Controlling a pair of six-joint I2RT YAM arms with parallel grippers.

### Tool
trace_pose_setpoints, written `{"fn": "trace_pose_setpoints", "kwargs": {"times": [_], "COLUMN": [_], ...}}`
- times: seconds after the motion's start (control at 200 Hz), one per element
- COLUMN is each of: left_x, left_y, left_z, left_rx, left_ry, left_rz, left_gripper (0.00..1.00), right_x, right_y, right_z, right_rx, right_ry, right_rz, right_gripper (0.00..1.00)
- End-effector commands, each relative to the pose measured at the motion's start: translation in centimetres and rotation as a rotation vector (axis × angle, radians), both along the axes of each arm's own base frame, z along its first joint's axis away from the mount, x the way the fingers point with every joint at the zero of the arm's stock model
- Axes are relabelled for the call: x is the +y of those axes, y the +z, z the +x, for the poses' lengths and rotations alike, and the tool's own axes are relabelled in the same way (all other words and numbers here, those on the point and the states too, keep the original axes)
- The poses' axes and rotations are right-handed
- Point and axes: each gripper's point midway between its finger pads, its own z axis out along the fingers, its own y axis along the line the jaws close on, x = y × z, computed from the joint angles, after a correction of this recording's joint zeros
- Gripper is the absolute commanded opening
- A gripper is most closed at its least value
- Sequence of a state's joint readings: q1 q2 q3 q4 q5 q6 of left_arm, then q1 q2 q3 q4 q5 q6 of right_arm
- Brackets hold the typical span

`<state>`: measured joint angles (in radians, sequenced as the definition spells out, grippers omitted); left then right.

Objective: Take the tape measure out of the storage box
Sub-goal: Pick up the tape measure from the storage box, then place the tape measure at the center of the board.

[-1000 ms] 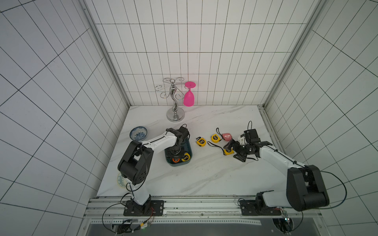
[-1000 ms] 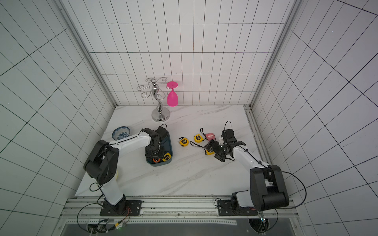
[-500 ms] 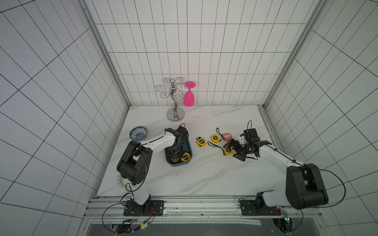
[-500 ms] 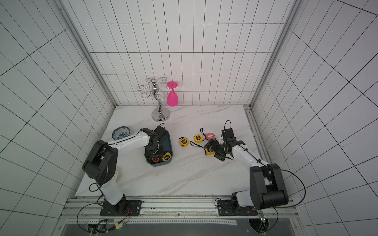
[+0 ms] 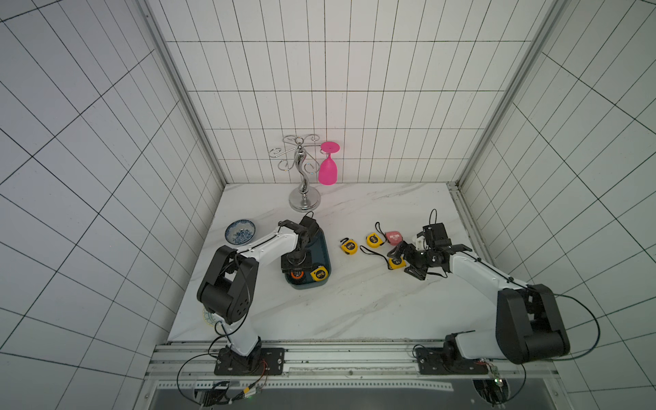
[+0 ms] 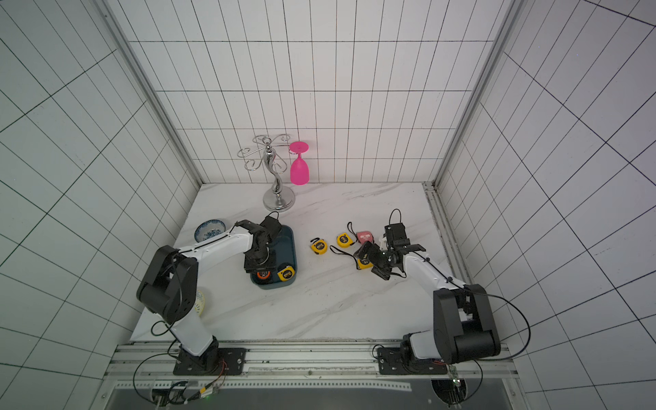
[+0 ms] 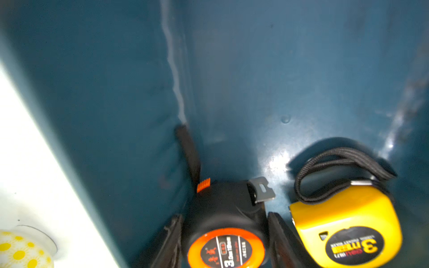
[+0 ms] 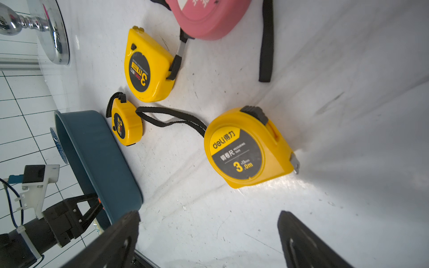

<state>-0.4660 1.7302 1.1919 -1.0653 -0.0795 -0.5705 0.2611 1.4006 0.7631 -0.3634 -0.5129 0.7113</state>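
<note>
The surface point(image 5: 355, 301) is white stone with thin grey streaks. It sits in a small room with white tile walls point(image 5: 319, 88) and dark lines between the tiles. In the upper middle of both top views a shiny rack point(image 5: 303, 177) stands at the back. A pink glass point(image 5: 327, 170) hangs upside down from it. A blue plate point(image 5: 240, 231) lies at the left edge of the surface. A dotted plate point(image 5: 207, 317) peeks out from under the left arm, at the lower left.

The box point(image 5: 324, 245) lies left of the middle. Two tapes are inside it, side by side at its near end. The black tape point(image 7: 226, 232) has an orange face. I can read a "3" on it, but the rest is too small. The yellow tape point(image 7: 346, 232) beside it says "3m". The left claw point(image 7: 224, 217) reaches down into the box. It is squeezed tight on the black tape, one finger on each side.

Right of the middle, four more tapes lie on the surface. The big tape point(image 8: 246, 148) says "deli" and "3.0m". A mid-size tape point(image 8: 146, 67) says "3m". The small tape point(image 8: 126, 126) shows a "2". The words on the pink tape point(image 8: 209, 16) are cut off. The right claw point(image 8: 209, 213) is spread wide and holds nothing. It hangs near the big tape.
</note>
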Motion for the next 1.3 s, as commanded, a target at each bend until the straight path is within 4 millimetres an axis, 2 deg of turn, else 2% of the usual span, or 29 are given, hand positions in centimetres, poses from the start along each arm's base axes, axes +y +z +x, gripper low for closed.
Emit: {"fn": "trace_pose_setpoints", "kwargs": {"times": [0.0, 0.3, 0.57, 0.875, 1.109, 1.294], "left_x": [-0.2, -1.2, -2.6, -5.1, -7.7, -10.1], "left_y": [2.6, 5.2, 9.5, 14.5, 18.3, 20.8], "left_z": [1.5, 2.5, 3.6, 4.5, 5.1, 5.6], "left_rx": [-0.083, -0.136, -0.207, -0.274, -0.327, -0.358], "left_ry": [0.023, 0.045, 0.063, 0.071, 0.061, 0.055], "left_rz": [-0.028, -0.093, -0.184, -0.325, -0.433, -0.521], "left_gripper": [0.00, 0.00, 0.00, 0.00, 0.00, 0.00], "right_x": [0.3, 0.6, 1.8, 5.4, 8.7, 10.2], "right_y": [1.6, 2.1, 3.0, 4.8, 7.7, 10.2], "right_z": [1.3, 1.4, 1.4, 1.3, 1.3, 1.0], "right_rx": [-0.044, -0.055, -0.087, -0.158, -0.269, -0.376], "right_ry": [-0.006, 0.005, 0.051, 0.140, 0.221, 0.249], "right_rz": [0.021, 0.029, 0.035, 0.071, 0.123, 0.145], "right_gripper": [0.97, 0.97, 0.97, 0.97, 0.97, 0.97]}}
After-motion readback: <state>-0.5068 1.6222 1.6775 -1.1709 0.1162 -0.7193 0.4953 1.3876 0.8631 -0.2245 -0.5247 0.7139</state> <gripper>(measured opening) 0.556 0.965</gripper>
